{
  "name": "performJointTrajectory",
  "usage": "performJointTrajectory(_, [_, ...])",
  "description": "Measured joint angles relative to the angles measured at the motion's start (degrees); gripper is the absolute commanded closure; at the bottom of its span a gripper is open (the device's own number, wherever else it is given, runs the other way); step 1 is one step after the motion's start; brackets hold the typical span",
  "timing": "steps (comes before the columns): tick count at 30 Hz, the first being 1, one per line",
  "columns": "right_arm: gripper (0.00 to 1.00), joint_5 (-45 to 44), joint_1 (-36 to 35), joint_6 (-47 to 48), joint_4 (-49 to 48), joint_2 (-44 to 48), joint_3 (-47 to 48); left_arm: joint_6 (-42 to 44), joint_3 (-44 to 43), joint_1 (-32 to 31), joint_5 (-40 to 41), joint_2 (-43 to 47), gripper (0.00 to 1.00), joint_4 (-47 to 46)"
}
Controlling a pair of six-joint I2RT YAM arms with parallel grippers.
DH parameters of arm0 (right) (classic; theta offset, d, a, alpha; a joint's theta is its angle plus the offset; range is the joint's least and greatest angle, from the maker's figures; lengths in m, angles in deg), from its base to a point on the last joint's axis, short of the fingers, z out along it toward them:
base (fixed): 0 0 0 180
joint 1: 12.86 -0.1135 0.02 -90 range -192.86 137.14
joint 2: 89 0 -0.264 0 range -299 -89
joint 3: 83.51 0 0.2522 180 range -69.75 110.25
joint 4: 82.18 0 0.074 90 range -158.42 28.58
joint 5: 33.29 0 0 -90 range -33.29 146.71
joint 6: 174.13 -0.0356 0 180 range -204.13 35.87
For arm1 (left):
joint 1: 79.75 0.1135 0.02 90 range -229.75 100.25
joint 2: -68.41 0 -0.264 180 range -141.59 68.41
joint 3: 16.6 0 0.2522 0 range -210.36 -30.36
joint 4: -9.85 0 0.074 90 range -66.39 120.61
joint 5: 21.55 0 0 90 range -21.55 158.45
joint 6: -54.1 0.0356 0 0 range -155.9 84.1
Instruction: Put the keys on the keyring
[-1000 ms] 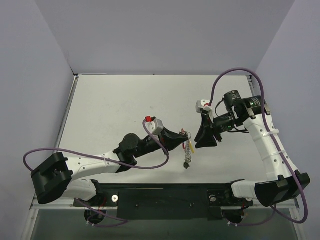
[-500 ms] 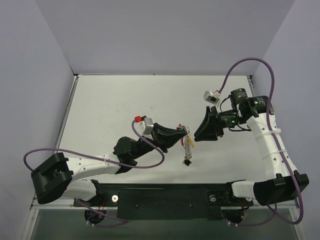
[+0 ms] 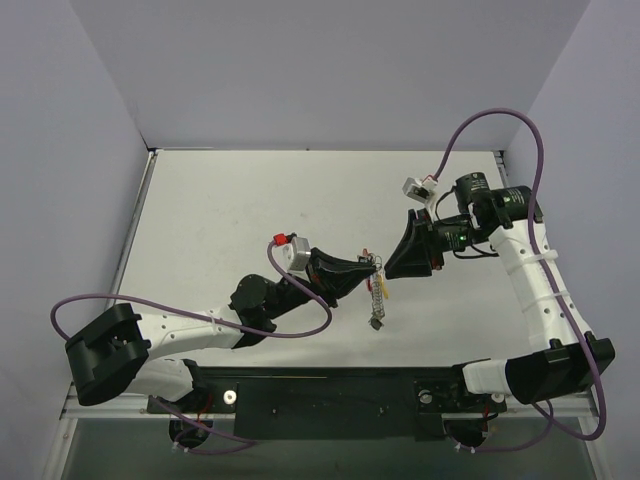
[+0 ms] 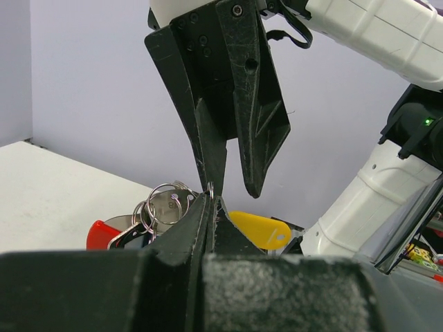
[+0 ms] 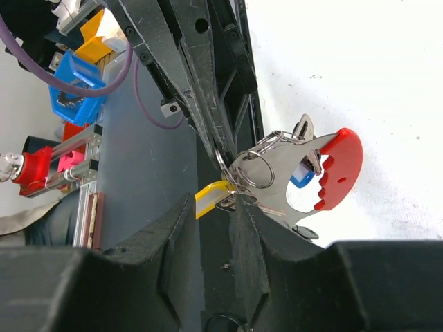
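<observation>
Yellow key (image 4: pixel 259 229) half-hidden, keyring (image 4: pixel 166 200) (pinched, left claw (image 4: pixel 210 200))

White-shelled arm links (image 3: pixel 535 290) with black joints (image 3: pixel 262 290) and bases (image 3: pixel 100 355). Purple cables (image 3: pixel 497 112) loop off both arms. Black wedge-shaped fingers (image 4: pixel 235 90), screw heads (image 4: pixel 237 10) visible.

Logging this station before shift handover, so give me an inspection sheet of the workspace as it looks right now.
Surface: white table, faint marks.
Job's things: keyring held off the table, chain hanging; red key and yellow key bunched at it.
Clutter: blue, red and yellow things beside the table.
End effectors: left end effector shut on the keyring; right end effector jaws apart, tips at the ring.
Cables: left purple cable and right purple cable loop off the arms.
Surroundings: plain pale walls.
</observation>
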Motion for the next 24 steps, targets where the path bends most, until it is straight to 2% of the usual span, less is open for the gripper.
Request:
performJointTrajectory(7, [0.75, 0.0, -0.1, 0.0, 0.0, -0.7, 0.0, 0.0, 0.0, -0.3, 0.0, 0.0, 1.00, 0.0])
performJointTrajectory(14, [0.80, 0.0, -1.1, 0.0, -0.3, -0.7, 0.0, 0.0, 0.0, -0.4, 0.0, 0.0, 1.00, -0.1])
performJointTrajectory(21, [1.00, -0.1, -1.2, -1.1, -1.4, -0.7, -0.2, 0.1, 0.0, -0.4, 0.0, 0.0, 1.00, -0.7])
performJointTrajectory(24, [1.00, -0.1, -1.2, -1.8, -2.1, -0.7, -0.4, 0.1, 0.0, -0.5, 0.0, 0.0, 1.00, -0.8])
